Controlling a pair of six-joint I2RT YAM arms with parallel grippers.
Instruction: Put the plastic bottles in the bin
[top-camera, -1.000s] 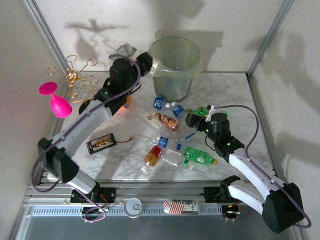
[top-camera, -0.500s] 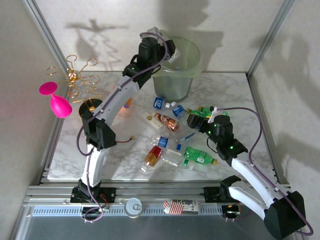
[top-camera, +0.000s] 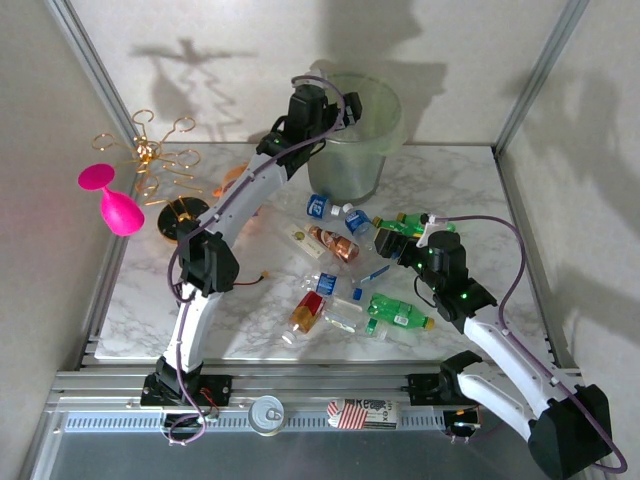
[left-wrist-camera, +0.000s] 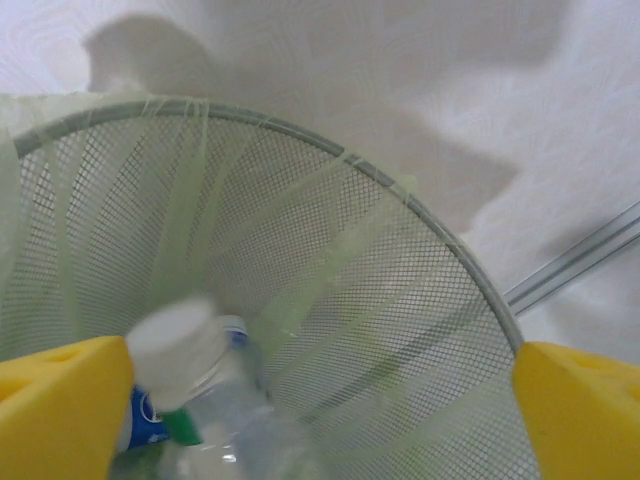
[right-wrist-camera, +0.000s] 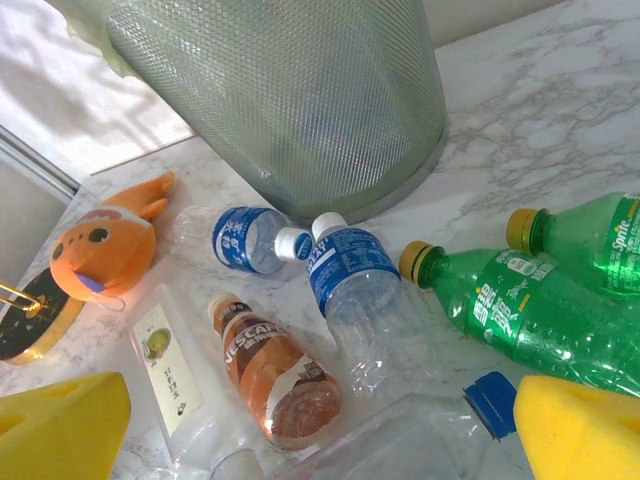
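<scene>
Marble top — crushed btls, round mesh bin.

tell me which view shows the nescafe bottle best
Right wrist: the Nescafe bottle lies close up, label readable. Top external shows it as a small amber shape among other bottles. Left wrist looks into the bin.

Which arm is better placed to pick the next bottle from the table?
Right. The right gripper is open and low over the table, with a blue-label bottle and a green bottle directly ahead. The left gripper, also open, is up over the bin, far from them.
</scene>
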